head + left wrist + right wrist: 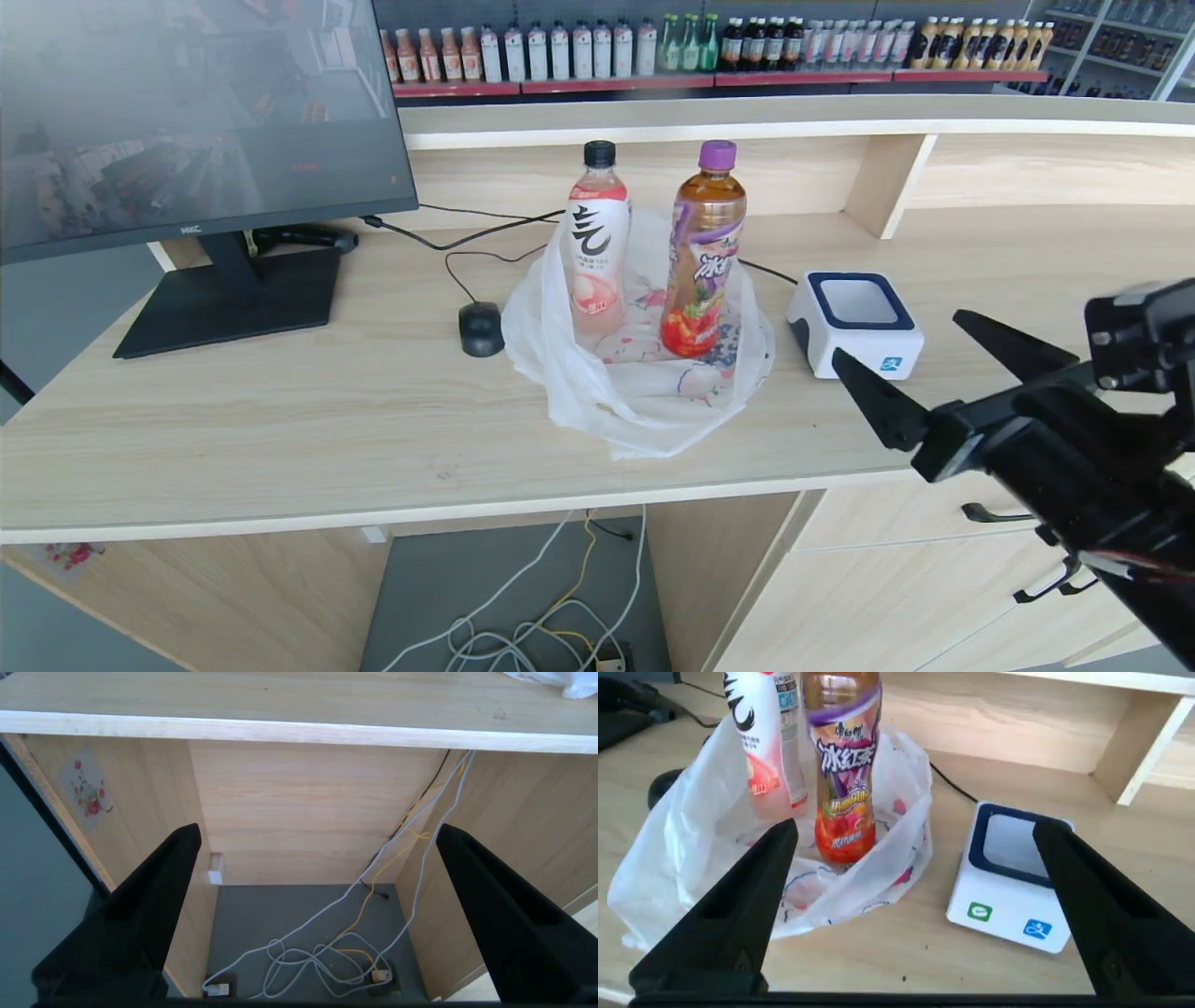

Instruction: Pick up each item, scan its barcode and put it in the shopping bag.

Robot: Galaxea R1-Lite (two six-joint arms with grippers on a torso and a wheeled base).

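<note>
Both bottles are in the shopping bag (644,397): pink bottle (597,252) with the black cap and tea bottle (702,257) with the purple cap. They stand upright, side by side, just apart. The bag sits mid-counter (280,411), mouth open, walls slumped around the bottle bases.

Neither bottle is between any jaws. Right gripper (896,336) hangs over the counter's front edge, to the right of the bag, jaws spread wide with nothing in them. The bottles are well apart from it, ahead and to its left. The scanner (854,322) sits just right of the bag, close ahead of the right fingertips.

Left gripper (318,835) is above counter level, jaws also spread and empty, facing the knee space with loose cables (318,952) on the floor.

Mouse (481,329) lies just left of the bag and the monitor (187,112) is far left.
</note>
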